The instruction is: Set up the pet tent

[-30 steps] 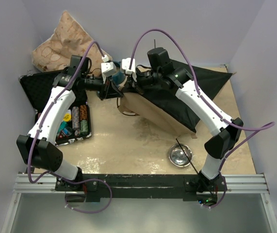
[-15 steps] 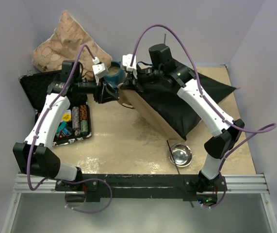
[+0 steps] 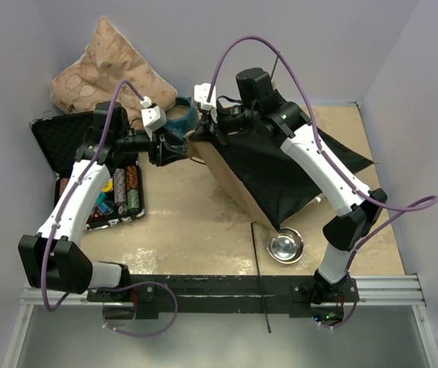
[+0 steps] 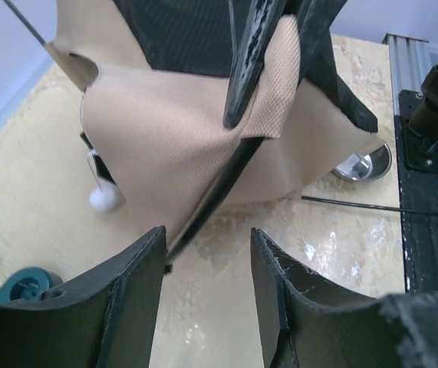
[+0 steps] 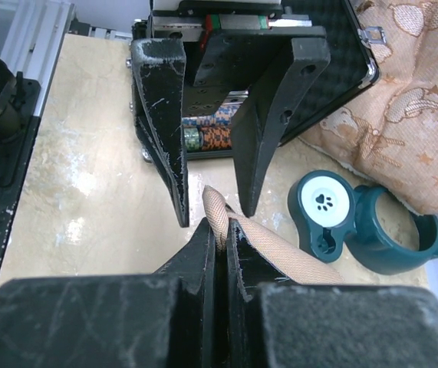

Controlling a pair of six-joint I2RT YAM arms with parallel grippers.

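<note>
The pet tent (image 3: 280, 172) hangs half collapsed at the table's middle back, with tan fabric (image 3: 222, 172) outside and black lining on top. My right gripper (image 3: 203, 132) is shut on the tent's tan top corner (image 5: 280, 249) and holds it up off the table. My left gripper (image 3: 174, 149) is open and empty, just left of that corner. In the left wrist view the tan tent (image 4: 180, 130), its white pom-pom (image 4: 105, 199) and a dark pole (image 4: 211, 192) hang in front of my left gripper (image 4: 207, 245). A loose thin pole (image 3: 258, 268) lies across the near edge.
An open black case with poker chips (image 3: 119, 192) lies at the left. A star-patterned pillow (image 3: 103, 73) sits in the back left corner. A teal paw-print container (image 3: 179, 115) stands behind the grippers. A steel bowl (image 3: 285, 245) sits near the front right.
The right gripper has pulled the tent's corner up and back, and the tent has swung under it. The left gripper has drawn back a little to the left. The loose pole has swung to the left.
</note>
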